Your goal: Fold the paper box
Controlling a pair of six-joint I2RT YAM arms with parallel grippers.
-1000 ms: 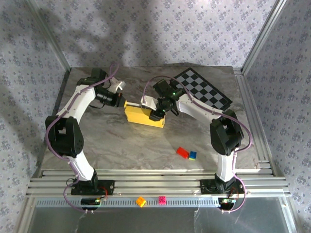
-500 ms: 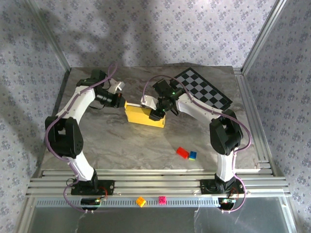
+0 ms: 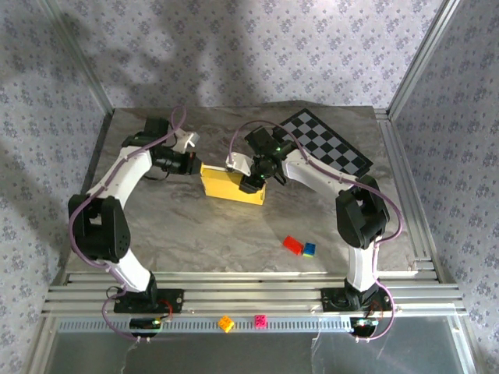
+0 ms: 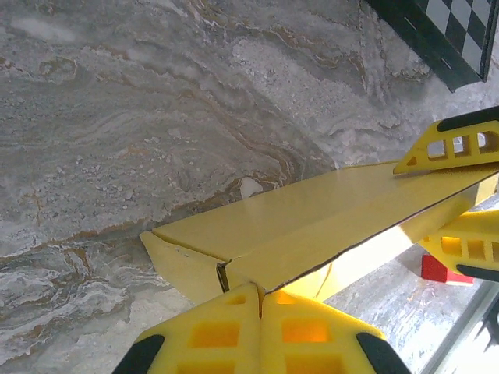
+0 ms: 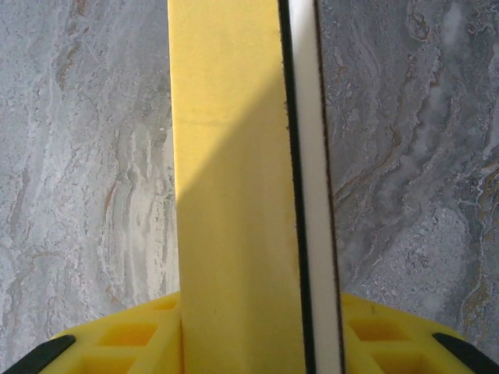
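Top external, left arm (image 3: 117, 175) shifted, box (image 3: 226, 185) unmoved

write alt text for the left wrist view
The left gripper, fingers pressed together, pinches the near corner of the yellow paper box, with the grey marbled table behind it. The right gripper clamps the box's far end. A checkerboard mat sits at top right and a red brick at the right edge.
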